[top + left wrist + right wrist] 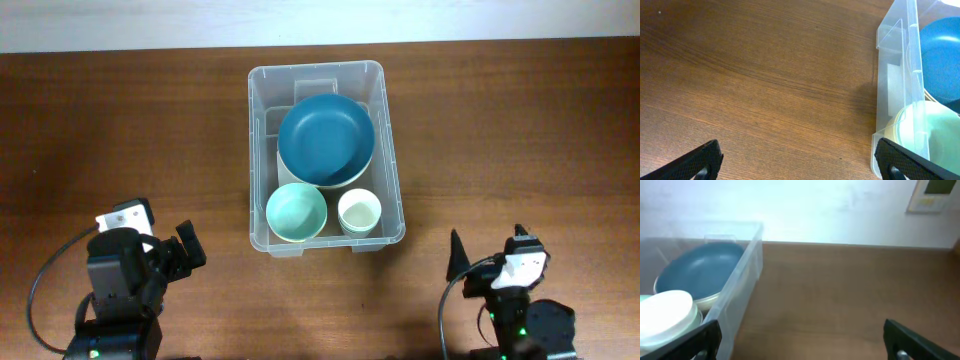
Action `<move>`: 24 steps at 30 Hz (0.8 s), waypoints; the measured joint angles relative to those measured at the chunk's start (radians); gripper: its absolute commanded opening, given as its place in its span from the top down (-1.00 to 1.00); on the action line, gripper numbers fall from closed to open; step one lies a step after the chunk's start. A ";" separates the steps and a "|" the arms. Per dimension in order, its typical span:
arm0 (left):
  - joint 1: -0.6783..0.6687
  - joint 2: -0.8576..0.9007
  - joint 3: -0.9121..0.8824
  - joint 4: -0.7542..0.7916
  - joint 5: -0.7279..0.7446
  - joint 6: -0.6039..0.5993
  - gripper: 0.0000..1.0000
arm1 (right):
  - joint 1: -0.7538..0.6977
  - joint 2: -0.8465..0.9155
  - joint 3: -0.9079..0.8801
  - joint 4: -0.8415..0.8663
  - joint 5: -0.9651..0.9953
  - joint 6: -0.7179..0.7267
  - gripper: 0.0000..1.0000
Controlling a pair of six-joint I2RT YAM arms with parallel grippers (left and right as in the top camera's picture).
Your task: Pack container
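Observation:
The container (258,150), a large clear bin, stands at mid-table. Inside it a dark blue plate (326,138) rests on a cream one at the far end, with a mint bowl (296,212) and a white cup (359,211) at the near end. My left gripper (172,255) is open over bare wood near the bin's front left corner. In the left wrist view that gripper (797,155) has the container's wall (895,60) and the mint bowl (930,125) at its right. My right gripper (801,330) stands open and empty, with the container's wall (737,285) at its left.
The brown wooden table (520,130) ends at its far edge (500,40) against a pale surface. Black cables (40,285) loop beside the left arm's base. A small wall plate (935,195) shows on the white wall behind.

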 measured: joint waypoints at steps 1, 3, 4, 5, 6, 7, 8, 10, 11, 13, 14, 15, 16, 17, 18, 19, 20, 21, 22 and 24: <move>0.000 0.000 0.000 -0.001 0.000 0.000 -0.99 | 0.000 0.000 -0.030 0.058 0.000 0.000 -0.98; 0.000 0.000 0.000 0.000 0.000 0.000 -0.99 | 0.000 0.000 -0.088 0.171 0.000 0.000 -0.98; 0.000 0.000 0.000 -0.001 0.000 0.000 -0.99 | 0.000 0.000 -0.111 0.218 0.000 0.000 -0.98; 0.000 0.000 0.000 0.000 0.000 0.000 -0.99 | 0.000 0.000 -0.140 0.282 0.000 0.000 -0.98; 0.000 0.000 0.000 0.000 0.000 0.000 -0.99 | 0.000 0.000 -0.166 0.335 0.000 0.000 -0.98; 0.000 0.000 0.000 0.000 0.000 0.000 -0.99 | 0.000 -0.001 -0.190 0.386 0.000 0.000 -0.98; 0.000 0.000 0.000 0.000 0.000 0.000 -0.99 | 0.000 -0.001 -0.212 0.433 0.002 0.000 -0.98; 0.000 0.000 0.000 0.000 0.000 0.000 -0.99 | 0.000 -0.001 -0.246 0.489 0.008 0.000 -0.98; 0.000 0.000 0.000 0.000 0.000 0.000 -0.99 | 0.000 -0.001 -0.253 0.492 0.014 0.000 -0.98; 0.000 0.000 0.000 0.000 0.000 0.000 -0.99 | 0.000 -0.001 -0.262 0.494 0.038 0.000 -0.98; 0.000 0.000 0.000 0.000 0.000 0.000 -0.99 | 0.000 -0.001 -0.262 0.492 0.048 0.000 -0.98; 0.000 0.000 0.000 0.000 0.000 0.000 -0.99 | 0.000 -0.001 -0.262 0.487 0.065 -0.001 -0.98; 0.000 0.000 0.000 0.000 0.000 0.000 -0.99 | 0.000 -0.001 -0.262 0.479 0.072 -0.001 -0.98; 0.000 0.000 0.000 0.000 0.000 0.000 -0.99 | 0.000 -0.001 -0.262 0.463 0.081 0.000 -0.98; 0.000 0.000 0.000 0.000 0.000 0.000 -0.99 | 0.000 -0.001 -0.263 0.442 0.085 0.000 -0.98; 0.000 0.000 0.000 0.000 0.000 0.000 -0.99 | 0.000 -0.001 -0.263 0.416 0.089 -0.001 -0.98; 0.000 0.000 0.000 0.000 0.000 0.000 -0.99 | 0.000 -0.001 -0.264 0.396 0.091 0.000 -0.98; 0.000 0.000 0.000 0.000 0.000 0.000 -0.99 | 0.000 -0.001 -0.264 0.384 0.090 0.001 -0.98; 0.000 0.000 0.000 0.000 0.000 0.000 -0.99 | 0.000 -0.001 -0.264 0.374 0.090 0.001 -0.98; 0.000 0.000 0.000 0.000 0.000 0.000 -0.99 | 0.000 -0.001 -0.264 0.356 0.089 0.000 -0.98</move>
